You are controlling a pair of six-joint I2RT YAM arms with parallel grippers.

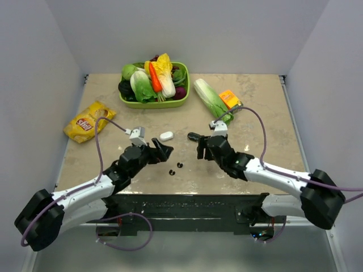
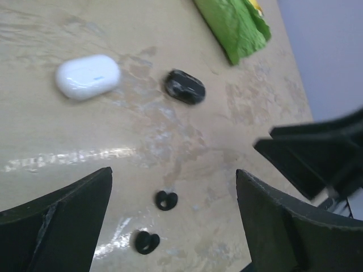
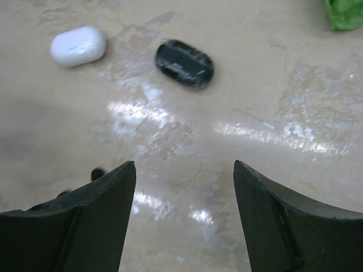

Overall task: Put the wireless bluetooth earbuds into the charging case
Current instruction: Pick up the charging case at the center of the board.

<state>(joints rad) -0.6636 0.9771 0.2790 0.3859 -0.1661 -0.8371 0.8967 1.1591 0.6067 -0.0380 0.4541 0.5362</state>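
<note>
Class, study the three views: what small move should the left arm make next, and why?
Probably lower the left gripper onto the nearer black earbud. Its jaws stand open and empty; that earbud and the other black earbud lie loose on the table just ahead, with the black charging case beyond, seemingly shut.

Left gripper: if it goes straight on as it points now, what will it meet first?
That can't be told from these views. The black earbuds lie on the table near the open left gripper, but its height above them is unclear, and so is how steeply it points.
</note>
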